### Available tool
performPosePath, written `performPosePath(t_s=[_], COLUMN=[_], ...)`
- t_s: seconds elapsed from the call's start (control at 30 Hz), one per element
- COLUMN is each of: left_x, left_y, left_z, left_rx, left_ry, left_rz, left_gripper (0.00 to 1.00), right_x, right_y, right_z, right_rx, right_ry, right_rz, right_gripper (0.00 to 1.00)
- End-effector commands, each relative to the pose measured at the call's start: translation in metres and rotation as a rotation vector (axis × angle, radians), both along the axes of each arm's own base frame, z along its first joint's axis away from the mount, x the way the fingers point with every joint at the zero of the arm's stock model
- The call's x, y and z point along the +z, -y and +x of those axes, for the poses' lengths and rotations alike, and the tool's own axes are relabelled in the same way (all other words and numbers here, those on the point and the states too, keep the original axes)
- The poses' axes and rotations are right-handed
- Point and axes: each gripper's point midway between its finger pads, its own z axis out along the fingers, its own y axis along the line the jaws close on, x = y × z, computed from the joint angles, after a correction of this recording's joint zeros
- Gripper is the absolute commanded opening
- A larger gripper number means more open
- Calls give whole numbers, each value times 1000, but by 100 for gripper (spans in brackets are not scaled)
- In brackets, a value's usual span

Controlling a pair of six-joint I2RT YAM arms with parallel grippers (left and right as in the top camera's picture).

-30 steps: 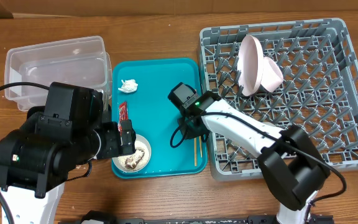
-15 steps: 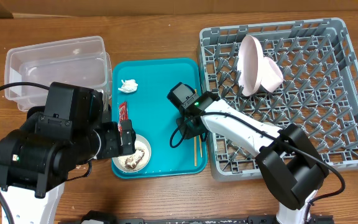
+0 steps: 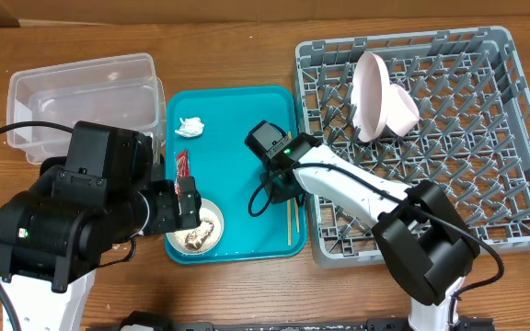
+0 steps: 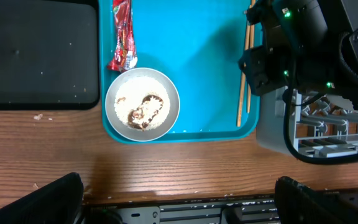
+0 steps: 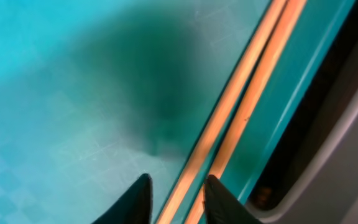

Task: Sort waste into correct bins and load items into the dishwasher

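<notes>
Thin wooden chopsticks (image 3: 291, 225) lie along the right edge of the teal tray (image 3: 237, 110). In the right wrist view my right gripper (image 5: 179, 199) is low over the tray, its fingertips (image 5: 139, 200) narrowly apart astride one chopstick (image 5: 241, 106). A small whitish bowl (image 4: 142, 104) holds rice scraps and a brown lump. A red wrapper (image 4: 122, 34) lies just above it. A crumpled tissue (image 3: 190, 127) is at the tray's top left. My left gripper (image 4: 179, 199) is wide open and empty high over the bowl. The pale plate (image 3: 371, 92) and white cup (image 3: 401, 108) stand in the grey rack (image 3: 486, 184).
A clear tub (image 3: 81, 92) stands at the back left. A black tray (image 4: 39, 56) lies left of the teal tray, hidden under my left arm in the overhead view. The rack's wall (image 5: 353, 155) is right beside the chopsticks.
My right arm has shifted slightly to the left over the tray. The left arm and all objects have stayed still.
</notes>
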Motion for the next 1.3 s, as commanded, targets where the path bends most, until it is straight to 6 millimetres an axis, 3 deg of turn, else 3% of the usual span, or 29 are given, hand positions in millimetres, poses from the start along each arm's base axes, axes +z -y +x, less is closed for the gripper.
performPosePath(t_s=[0.0, 0.37, 0.67, 0.8, 1.07, 1.27], left_x=[3, 3, 3, 3, 3, 3], left_y=[-1, -1, -1, -1, -1, -1], left_z=[2, 2, 2, 2, 2, 2], left_rx=[-13, -13, -13, -13, -13, -13], left_ry=[19, 19, 19, 19, 19, 19], left_rz=[15, 15, 15, 15, 15, 15], left_gripper=[100, 100, 100, 100, 100, 100], right_x=[-40, -36, -9, -7, 2, 31], right_y=[5, 2, -21, -22, -10, -19], right_z=[-19, -29, -36, -37, -17, -13], right_rx=[10, 108, 222, 226, 161, 164], right_ry=[-121, -135, 20, 36, 47, 95], right_rz=[-26, -53, -137, -145, -141, -101], right_gripper=[24, 31, 34, 38, 37, 36])
